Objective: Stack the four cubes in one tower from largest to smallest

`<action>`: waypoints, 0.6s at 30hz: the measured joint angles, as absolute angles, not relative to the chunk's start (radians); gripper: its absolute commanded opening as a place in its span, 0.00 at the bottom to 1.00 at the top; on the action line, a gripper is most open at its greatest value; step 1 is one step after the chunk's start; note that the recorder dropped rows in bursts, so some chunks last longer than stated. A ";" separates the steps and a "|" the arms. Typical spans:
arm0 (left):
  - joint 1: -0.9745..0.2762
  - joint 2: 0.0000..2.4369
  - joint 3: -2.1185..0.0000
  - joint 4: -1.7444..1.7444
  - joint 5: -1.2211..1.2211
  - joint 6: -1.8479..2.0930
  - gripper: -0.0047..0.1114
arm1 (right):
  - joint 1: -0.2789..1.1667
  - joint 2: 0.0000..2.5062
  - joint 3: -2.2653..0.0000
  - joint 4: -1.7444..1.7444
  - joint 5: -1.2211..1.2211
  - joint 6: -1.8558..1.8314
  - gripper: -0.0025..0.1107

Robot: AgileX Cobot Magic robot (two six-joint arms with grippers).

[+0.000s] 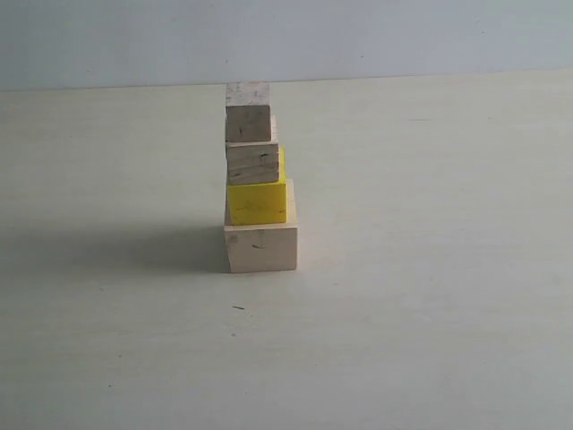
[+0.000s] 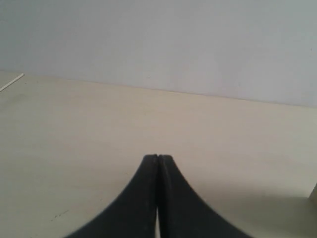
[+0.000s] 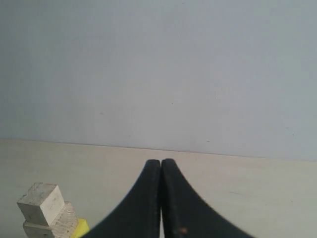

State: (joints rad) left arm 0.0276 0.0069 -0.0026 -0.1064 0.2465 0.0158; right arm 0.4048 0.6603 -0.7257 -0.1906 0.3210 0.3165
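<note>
The tower [image 1: 258, 179] stands in the middle of the table in the exterior view. Its base is the largest pale wood cube [image 1: 260, 248], then the yellow cube [image 1: 258, 202], the grained wood cube [image 1: 252, 164] and the smallest pale cube [image 1: 248, 112] at the tip. The right wrist view catches the smallest cube [image 3: 41, 202], the grained cube [image 3: 57, 226] and a sliver of the yellow cube [image 3: 80, 228]. My left gripper [image 2: 158, 157] is shut and holds nothing. My right gripper [image 3: 161, 161] is shut too, apart from the tower. Neither gripper shows in the exterior view.
The pale table [image 1: 430, 296] stretches around the tower, ending at a grey wall [image 1: 403, 36] behind. A thin pale line [image 2: 12, 83] marks the table in the left wrist view, and a pale block edge [image 2: 314, 194] shows at that frame's border.
</note>
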 measured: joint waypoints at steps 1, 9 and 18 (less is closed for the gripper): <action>0.028 0.007 -0.003 -0.106 0.258 0.026 0.04 | 0.405 0.660 -0.726 -0.191 0.321 0.316 0.02; 0.028 0.007 -0.003 -0.105 0.355 0.103 0.04 | 0.405 0.660 -0.726 -0.191 0.321 0.316 0.02; 0.028 0.007 -0.002 -0.105 0.366 0.146 0.04 | 0.405 0.660 -0.726 -0.191 0.321 0.316 0.02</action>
